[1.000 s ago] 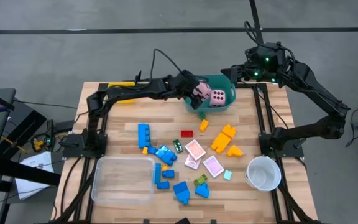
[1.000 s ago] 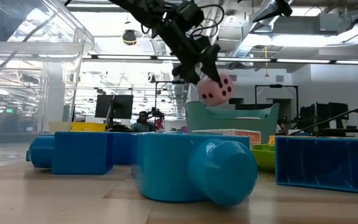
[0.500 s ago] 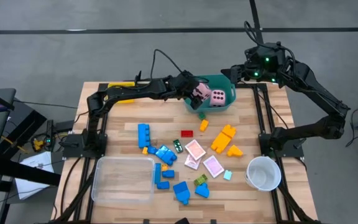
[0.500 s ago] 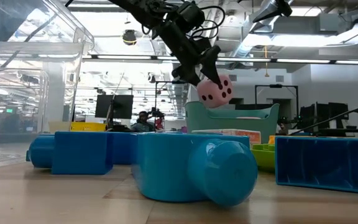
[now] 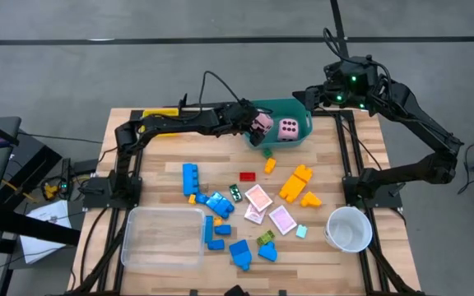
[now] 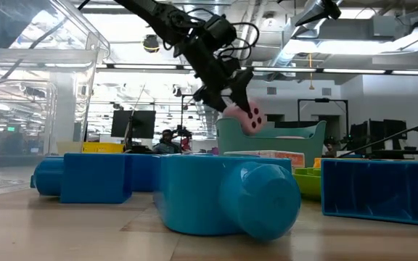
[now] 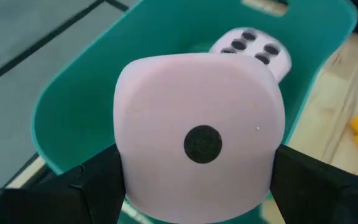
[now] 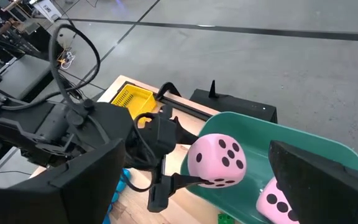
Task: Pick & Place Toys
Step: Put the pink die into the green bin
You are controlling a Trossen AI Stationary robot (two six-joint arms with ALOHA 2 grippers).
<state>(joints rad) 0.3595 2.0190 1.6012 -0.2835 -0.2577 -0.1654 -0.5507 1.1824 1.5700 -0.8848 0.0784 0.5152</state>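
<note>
The left gripper (image 5: 259,125) is clamped on a pink die (image 7: 201,137), its fingers (image 7: 92,183) pressing on two opposite faces with a single-dot face turned toward the wrist camera; the foam is wide, so the jaws stand far apart to hold it. It is carried just above the near rim of the teal tub (image 5: 301,111), which looks like the right height for clearing the wall before a drop inside. Directly ahead of the left gripper, down in the tub, a second pink die (image 5: 289,129) already lies, and nothing else can be made out in there. The right gripper (image 5: 329,93) hangs at the tub's far corner with its jaws spread wide and nothing between them, apparently waiting clear of the left arm's path. On the near side of and below the left gripper, spread across the tabletop (image 5: 161,148), the rest of the toys are not yet collected: blue blocks (image 5: 191,178), orange blocks (image 5: 295,183), a small red block (image 5: 248,176) and pink-white cards (image 5: 259,197). Toward the front stand a clear tray (image 5: 164,237) and a white cup (image 5: 350,228), both seemingly empty; a yellow tray (image 8: 131,99) sits off to the side of the left arm.
</note>
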